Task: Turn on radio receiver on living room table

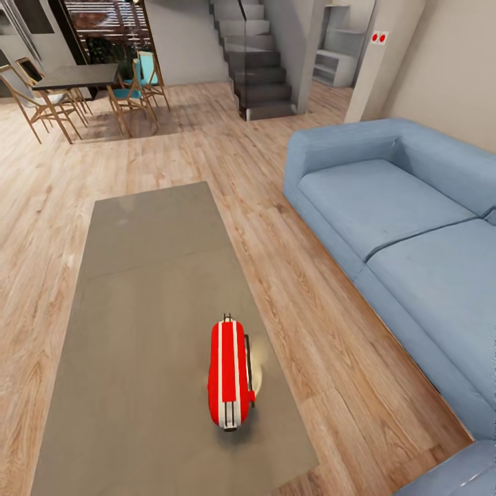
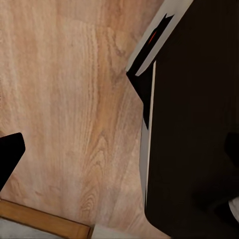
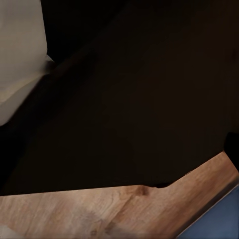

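In your head view the radio receiver [image 1: 229,374] stands on its edge in the lower centre of the frame, on the grey surface [image 1: 138,289] of the low table. You see its red top with two white stripes, and a thin dark handle at its right side. It sits near the right border of the surface, close to the lower end, with its long side running along the table.

To the right of the frame you have the light-blue sofa [image 1: 399,220], well apart from the table, with wood floor [image 1: 275,227] between them. In the upper left there is a dark dining table [image 1: 79,76] with wooden chairs, and at the upper centre a grey staircase [image 1: 251,62].

Your left wrist view shows floor planks and a large dark robot part [image 2: 199,124]. Your right wrist view shows mostly a dark body, with some floor below. For both arms, I cannot tell if the fingers are apart or together.
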You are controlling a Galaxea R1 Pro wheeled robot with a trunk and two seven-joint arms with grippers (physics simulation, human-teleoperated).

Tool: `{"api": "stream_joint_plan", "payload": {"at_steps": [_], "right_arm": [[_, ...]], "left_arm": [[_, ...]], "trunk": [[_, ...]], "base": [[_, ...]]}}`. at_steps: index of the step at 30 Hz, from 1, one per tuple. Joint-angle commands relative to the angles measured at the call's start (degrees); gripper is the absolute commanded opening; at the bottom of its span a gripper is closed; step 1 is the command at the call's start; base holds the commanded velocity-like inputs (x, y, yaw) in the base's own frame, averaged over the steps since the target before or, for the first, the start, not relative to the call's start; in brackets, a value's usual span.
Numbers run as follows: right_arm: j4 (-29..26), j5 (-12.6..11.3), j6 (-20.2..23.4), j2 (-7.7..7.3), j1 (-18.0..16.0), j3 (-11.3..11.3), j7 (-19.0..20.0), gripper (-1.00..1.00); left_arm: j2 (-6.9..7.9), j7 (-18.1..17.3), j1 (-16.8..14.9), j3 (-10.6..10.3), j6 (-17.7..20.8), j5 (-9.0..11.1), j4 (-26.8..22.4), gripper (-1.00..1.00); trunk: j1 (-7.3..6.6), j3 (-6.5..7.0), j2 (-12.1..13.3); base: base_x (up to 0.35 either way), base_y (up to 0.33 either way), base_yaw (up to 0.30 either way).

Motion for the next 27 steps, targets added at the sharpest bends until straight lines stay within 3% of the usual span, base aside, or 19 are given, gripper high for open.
{"api": "stream_joint_plan", "payload": {"at_steps": [1,24,27], "right_arm": [[0.00,0.01,0.02,0.00,0.00,0.00,0.00,1.00],[-0.16,-0.01,-0.29,-0.17,-0.01,0.00,0.12,1.00],[-0.13,-0.18,-0.37,-0.27,-0.03,-0.02,1.63,1.00]], "left_arm": [[0.00,0.01,0.00,0.00,0.00,0.00,0.00,1.00],[0.08,0.12,0.00,0.02,0.00,0.00,-0.01,1.00],[0.07,0.13,0.00,-0.04,0.00,-0.03,-0.04,1.00]], "trunk": [[-0.23,0.19,0.42],[-5.28,4.32,9.64],[-5.94,4.85,10.84]], "base": [[0.000,0.000,0.000],[0.000,0.000,0.000],[0.000,0.000,0.000]]}}
